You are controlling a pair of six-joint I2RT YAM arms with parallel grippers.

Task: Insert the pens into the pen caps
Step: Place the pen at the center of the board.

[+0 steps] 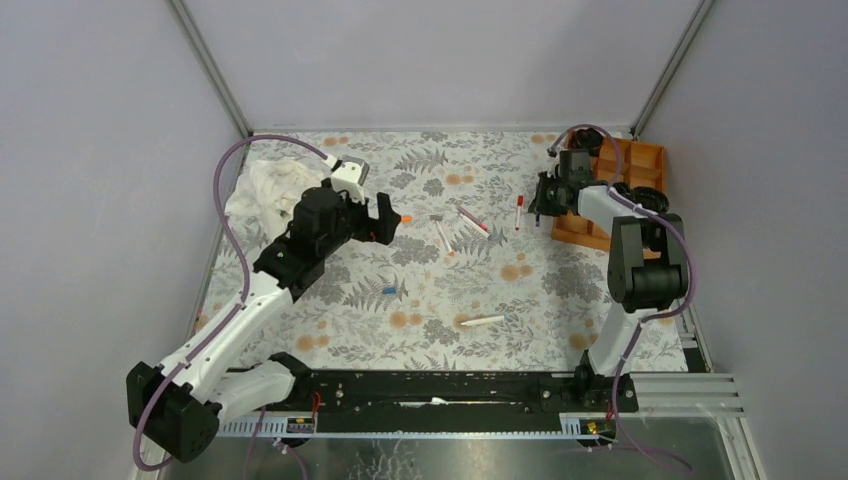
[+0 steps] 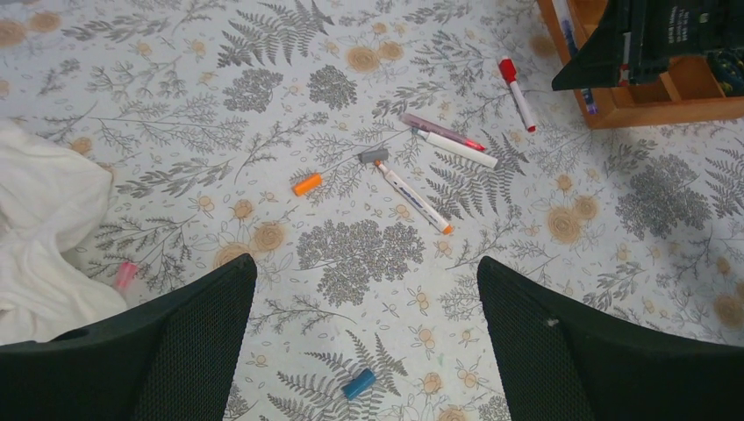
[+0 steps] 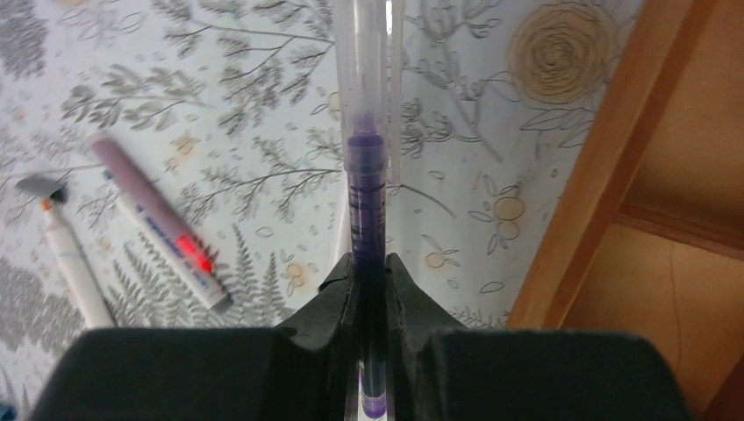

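Grip: right hand (image 3: 371, 268) clamps purple pen (image 3: 366, 180) | seen: wrist views and top view

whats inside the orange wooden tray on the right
The orange wooden tray shows a bare far compartment and dark round items in a nearer one. The right arm, its hand shut on a dark purple pen, covers the tray's left part, so that is unseen.
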